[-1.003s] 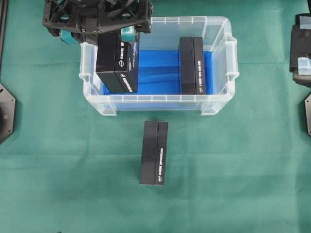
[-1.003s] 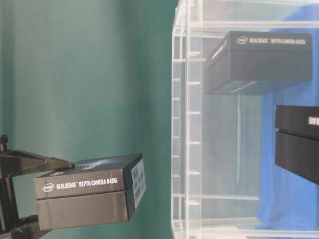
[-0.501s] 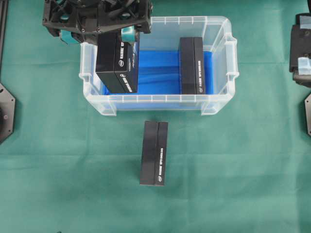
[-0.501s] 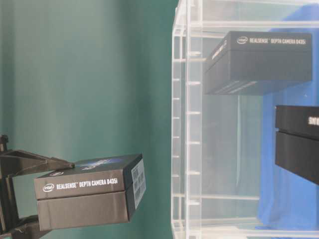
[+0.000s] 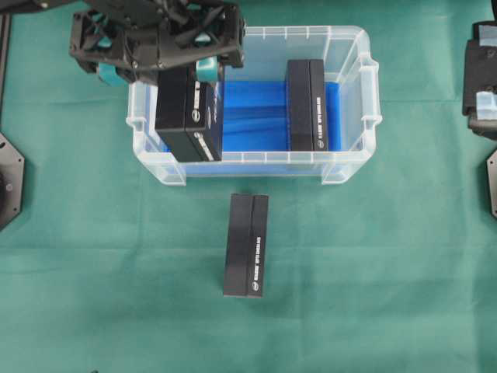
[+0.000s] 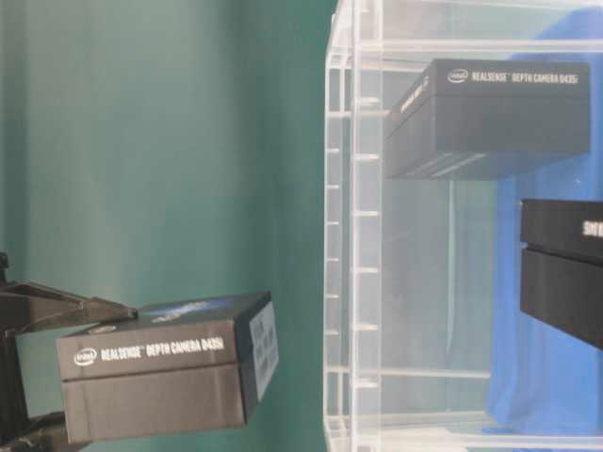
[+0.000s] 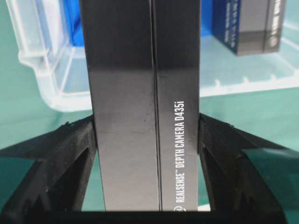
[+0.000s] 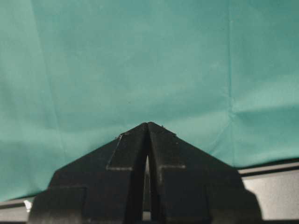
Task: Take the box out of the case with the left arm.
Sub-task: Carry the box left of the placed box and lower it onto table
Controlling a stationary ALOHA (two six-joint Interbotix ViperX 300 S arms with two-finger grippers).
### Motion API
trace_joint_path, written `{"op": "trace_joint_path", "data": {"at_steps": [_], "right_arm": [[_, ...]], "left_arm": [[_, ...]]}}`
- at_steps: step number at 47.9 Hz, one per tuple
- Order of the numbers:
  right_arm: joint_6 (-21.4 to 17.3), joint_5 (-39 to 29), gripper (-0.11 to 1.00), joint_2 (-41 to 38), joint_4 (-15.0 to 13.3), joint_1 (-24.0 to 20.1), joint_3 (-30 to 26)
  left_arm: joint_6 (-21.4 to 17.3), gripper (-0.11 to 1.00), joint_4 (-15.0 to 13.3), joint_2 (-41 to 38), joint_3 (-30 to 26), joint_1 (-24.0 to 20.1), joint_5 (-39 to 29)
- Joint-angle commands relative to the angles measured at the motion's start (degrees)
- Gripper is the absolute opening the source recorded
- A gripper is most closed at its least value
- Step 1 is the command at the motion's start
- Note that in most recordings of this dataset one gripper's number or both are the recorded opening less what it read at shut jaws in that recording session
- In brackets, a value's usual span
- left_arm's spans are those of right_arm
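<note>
My left gripper point(image 5: 158, 71) is shut on a black box point(image 5: 186, 116) marked "RealSense Depth Camera D435i". It holds the box by its long sides, raised over the left end of the clear case point(image 5: 351, 101) with the blue bottom. In the left wrist view the box point(image 7: 145, 116) fills the gap of the left gripper point(image 7: 147, 135), and the black fingers point(image 7: 70, 154) press both its flanks. At table level the held box point(image 6: 155, 377) hangs clear of the case wall point(image 6: 353, 282). My right gripper point(image 8: 147, 126) is shut and empty over green cloth.
A second black box point(image 5: 307, 105) stands on edge in the right half of the case. Another like it point(image 5: 246, 245) lies on the green cloth in front of the case. The right arm point(image 5: 481, 70) is parked at the right edge.
The left gripper and its box have shifted slightly toward the case's front rim in the overhead view. The other boxes and the right arm have not moved.
</note>
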State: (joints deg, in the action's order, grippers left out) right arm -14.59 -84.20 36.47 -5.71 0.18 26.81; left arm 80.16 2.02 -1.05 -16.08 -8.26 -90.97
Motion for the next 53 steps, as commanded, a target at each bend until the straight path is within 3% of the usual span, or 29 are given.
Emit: {"op": "trace_joint_path", "data": {"at_steps": [1,17,37,53], "right_arm": [[0.0,0.09,0.02,0.09,-0.09,0.0,-0.53],[0.0,0.18,0.02,0.09,-0.09,0.0,-0.62],[0.18,0.26,0.02,0.0,-0.09,0.0,-0.62],[0.18,0.26,0.02,0.0,-0.09,0.0,-0.53]], "left_arm": [[0.79,0.6,0.18,2.2,-0.26,1.67,0.0],[9.4,0.6,0.18,3.43,2.72,9.32,0.09],[21.97,0.6,0.18,3.43,1.93,19.42,0.44],[26.02,0.6,0.18,3.16,1.49,23.47,0.44]]}}
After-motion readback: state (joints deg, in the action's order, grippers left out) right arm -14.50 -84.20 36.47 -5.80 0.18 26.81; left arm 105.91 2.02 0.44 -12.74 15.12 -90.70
